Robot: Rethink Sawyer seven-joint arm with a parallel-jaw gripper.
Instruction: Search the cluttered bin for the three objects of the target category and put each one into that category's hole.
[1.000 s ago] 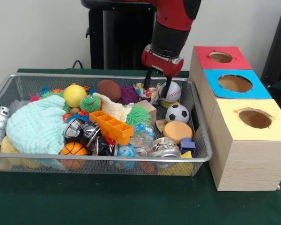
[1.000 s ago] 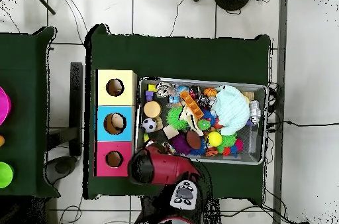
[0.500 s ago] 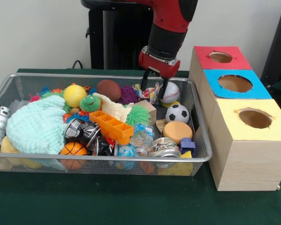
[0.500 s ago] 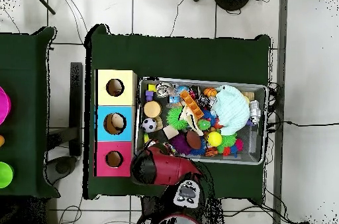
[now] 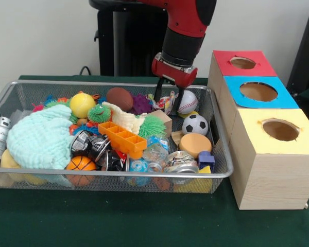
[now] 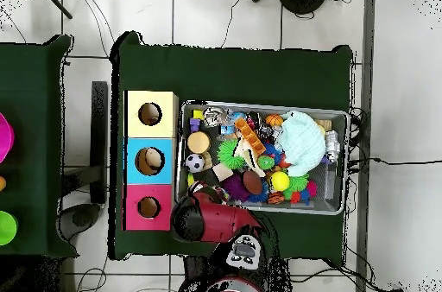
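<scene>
Spanning most of the dark green table (image 5: 159, 226), the wide silver wire-mesh bin (image 5: 118, 175) sits heaped with toys, touching the row of pale wooden boxes (image 5: 268, 175) at its side. On those boxes, the round hole with the yellow paper face (image 5: 280, 129) is nearest the camera across the table, then a blue-faced hole (image 5: 258, 91), then a red-faced one (image 5: 242, 63). The red and black robot arm (image 5: 188, 25) comes down over the bin's far corner closest to the boxes. A mint-green knit cloth (image 5: 41, 140) lies bunched at the bin's opposite end, and a cream knit cloth (image 5: 124, 119) stretches across the middle, beside an orange plastic tray (image 5: 122, 138). The gripper (image 5: 168, 98) hangs with its two dark fingers spread and clasping nothing, their tips on either side of a crumpled white cloth with multicoloured polka dots (image 5: 162, 101). That cloth rests just beside a white baseball (image 5: 188, 102), with a black-and-white soccer ball (image 5: 194, 124) lying a little nearer the camera. In the overhead view the arm hides the gripper's fingers.
</scene>
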